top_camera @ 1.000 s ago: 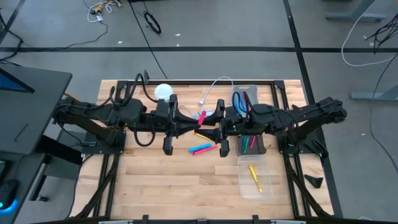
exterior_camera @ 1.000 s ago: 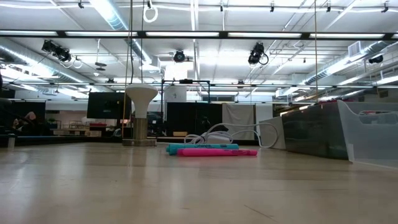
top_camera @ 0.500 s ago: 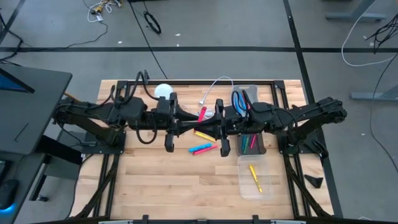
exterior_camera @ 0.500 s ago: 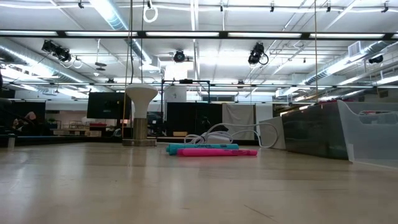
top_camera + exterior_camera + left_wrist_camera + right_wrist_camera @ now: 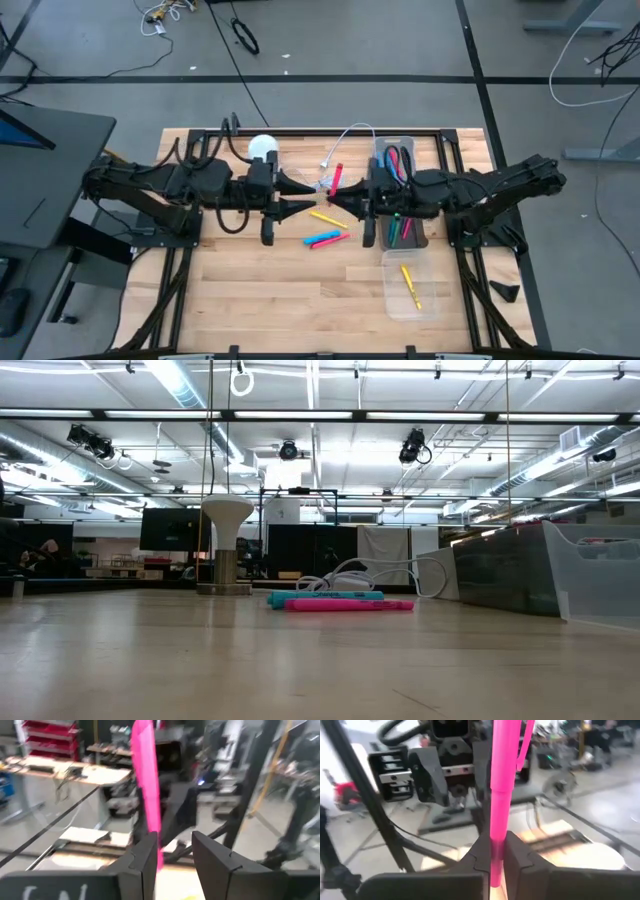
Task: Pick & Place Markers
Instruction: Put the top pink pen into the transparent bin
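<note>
Above the centre of the wooden table (image 5: 250, 290), the right gripper (image 5: 338, 197) is clamped on an upright pink marker (image 5: 335, 178), the left gripper (image 5: 312, 192) facing it has its fingers apart, and yellow (image 5: 326, 216), blue (image 5: 325, 597) and pink markers (image 5: 349, 604) lie just below.

Overhead view straight down, low view table-level, wrist views facing, sharing pink marker (image 5: 500, 795)
</note>
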